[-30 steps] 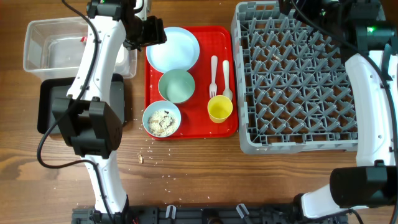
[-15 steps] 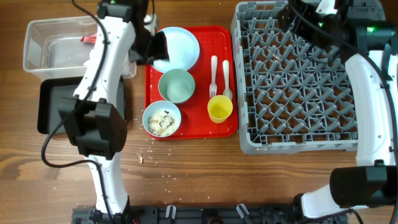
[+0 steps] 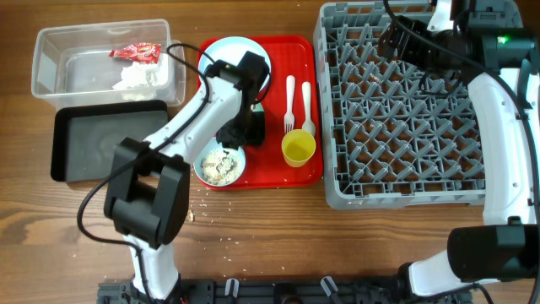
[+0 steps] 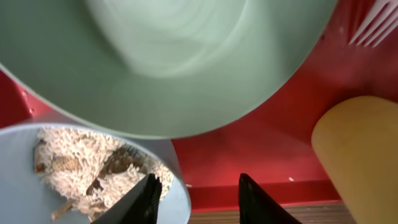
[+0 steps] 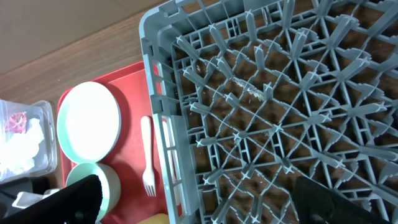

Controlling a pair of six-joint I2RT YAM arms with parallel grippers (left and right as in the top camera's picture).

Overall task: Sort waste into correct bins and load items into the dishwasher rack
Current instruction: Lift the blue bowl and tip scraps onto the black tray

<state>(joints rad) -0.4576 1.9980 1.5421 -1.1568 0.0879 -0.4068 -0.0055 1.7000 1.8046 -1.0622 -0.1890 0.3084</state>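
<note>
My left gripper (image 3: 240, 131) (image 4: 200, 199) is open low over the red serving tray. Its fingers straddle the far right rim of the pale blue bowl (image 3: 219, 163) (image 4: 25, 186) that holds beige food scraps (image 4: 81, 165). The empty mint bowl (image 4: 174, 62) (image 5: 115, 180) sits just beyond it, mostly hidden overhead by the arm. The yellow cup (image 3: 298, 148) (image 4: 360, 155), fork (image 3: 290, 97) (image 5: 147, 155), spoon (image 3: 307, 101) and plate (image 3: 229, 52) (image 5: 89, 121) lie on the tray. The red wrapper (image 3: 135, 52) and white napkin (image 3: 139, 78) lie in the clear tub (image 3: 51, 63). My right gripper (image 3: 405, 46) (image 5: 205, 205) is open above the grey rack (image 3: 405, 169) (image 5: 280, 93).
The black tray (image 3: 110, 139) lies in front of the clear tub, left of the red serving tray (image 3: 261, 173) (image 4: 249, 162). Crumbs (image 3: 190, 215) are scattered on the wooden table in front of the serving tray. The rack stands right beside the serving tray.
My left arm has swung from beside the clear tub to the right and down over the two bowls. The wrapper now shows in full in the tub. The right arm has moved down and toward the front over the rack.
</note>
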